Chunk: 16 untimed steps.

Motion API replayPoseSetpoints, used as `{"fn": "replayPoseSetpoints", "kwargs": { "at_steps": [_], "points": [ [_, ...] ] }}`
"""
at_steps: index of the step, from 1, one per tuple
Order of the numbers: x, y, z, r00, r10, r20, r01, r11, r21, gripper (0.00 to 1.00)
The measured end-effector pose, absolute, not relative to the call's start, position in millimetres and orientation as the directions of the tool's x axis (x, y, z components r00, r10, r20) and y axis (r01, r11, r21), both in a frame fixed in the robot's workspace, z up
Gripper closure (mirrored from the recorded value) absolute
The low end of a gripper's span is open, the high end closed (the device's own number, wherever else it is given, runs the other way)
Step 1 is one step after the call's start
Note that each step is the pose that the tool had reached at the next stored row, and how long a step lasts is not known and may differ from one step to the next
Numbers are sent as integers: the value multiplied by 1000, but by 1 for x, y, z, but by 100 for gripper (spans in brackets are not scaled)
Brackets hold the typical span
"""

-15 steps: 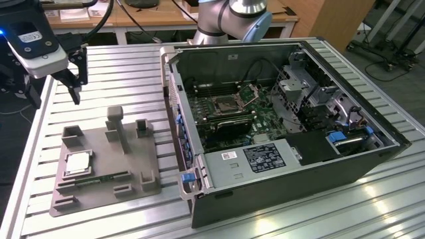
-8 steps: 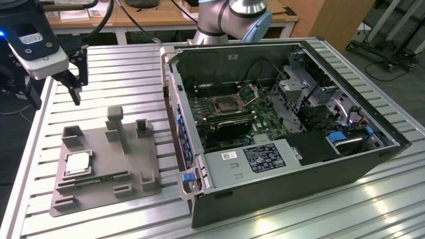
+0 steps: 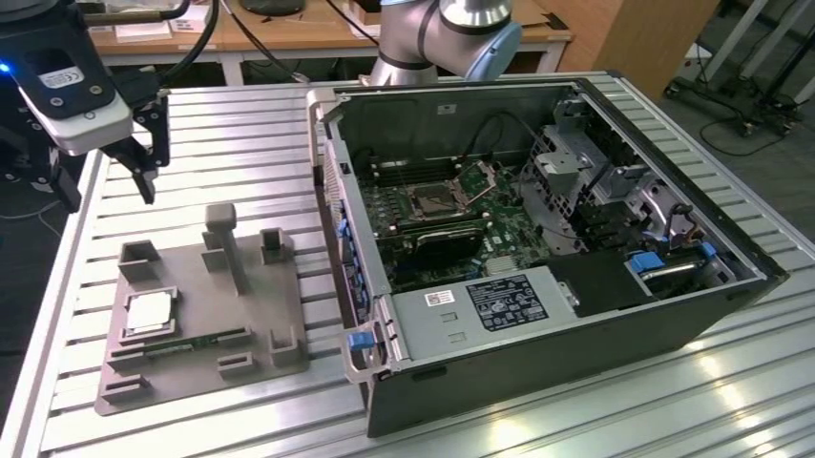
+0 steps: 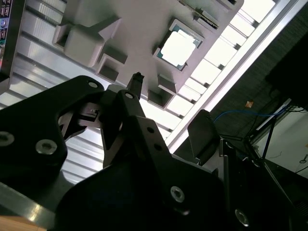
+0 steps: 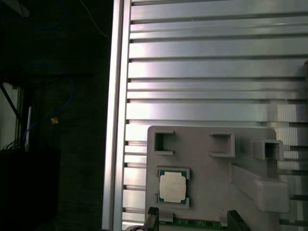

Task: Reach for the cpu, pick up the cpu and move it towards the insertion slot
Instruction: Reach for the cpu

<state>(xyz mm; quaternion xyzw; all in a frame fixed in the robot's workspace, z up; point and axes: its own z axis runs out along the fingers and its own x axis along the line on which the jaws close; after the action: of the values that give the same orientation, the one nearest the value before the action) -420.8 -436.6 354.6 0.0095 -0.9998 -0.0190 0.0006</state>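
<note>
Over the table near the grey fixture (image 3: 191, 277), gripper (image 3: 109, 191) hangs wide open, empty; fingertips (image 5: 152, 219) cut off in first wrist view. The cpu (image 3: 151, 312) lies flat in a fixture pocket: square, shiny silver top, pale edge.

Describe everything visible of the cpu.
The cpu is a small, flat, square chip with a shiny silver-grey metal top and a thin border round it. It lies level, metal side up, seated in a shallow square recess of the grey holder block, which rests on the slatted metal table. Only the recess touches it. The open gripper hangs above it, clear of it, holding nothing.
</note>
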Motion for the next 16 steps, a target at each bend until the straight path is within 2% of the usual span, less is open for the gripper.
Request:
{"fn": "replayPoseSetpoints", "kwargs": {
  "at_steps": [16],
  "points": [
    [-421,-437,349,-1000,-19,1,-19,999,38,35]
  ]
}}
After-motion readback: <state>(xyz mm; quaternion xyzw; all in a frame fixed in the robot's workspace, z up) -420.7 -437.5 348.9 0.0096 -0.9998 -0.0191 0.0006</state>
